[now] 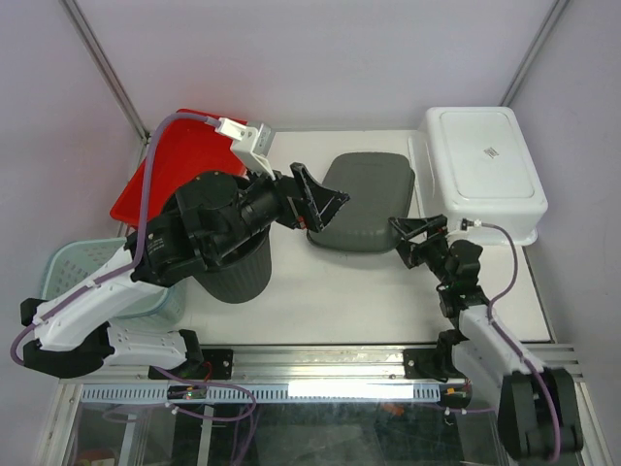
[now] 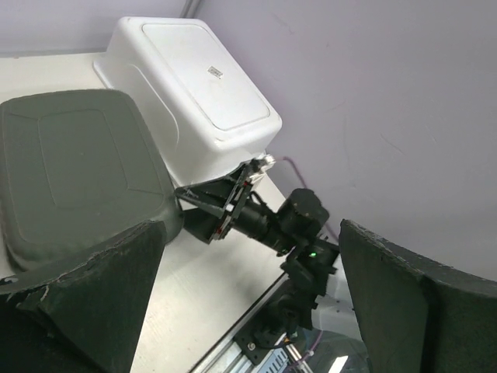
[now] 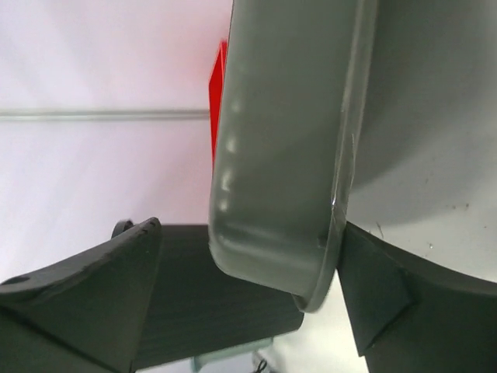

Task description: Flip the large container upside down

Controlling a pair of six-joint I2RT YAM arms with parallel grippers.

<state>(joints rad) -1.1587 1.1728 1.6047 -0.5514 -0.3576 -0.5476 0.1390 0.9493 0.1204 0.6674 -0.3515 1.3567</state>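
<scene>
Left arm stretches right over the desk (image 1: 320, 291). Left tool (image 1: 325, 202) is spread wide at the left edge of the grey container (image 1: 364, 199), holding nothing. Right arm is low, right tool (image 1: 415, 233) released, fingers straddling the container's near-right rim. Container lies bottom-up mid-desk, smooth rounded base skyward, with a white tub (image 1: 480, 165) just right.

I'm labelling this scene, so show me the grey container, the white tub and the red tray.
grey container (image 1: 364, 194): top external view, middle of its upturned base.
white tub (image 1: 482, 155): top external view, middle of its upturned base.
red tray (image 1: 189, 150): top external view, its flat face.
</scene>
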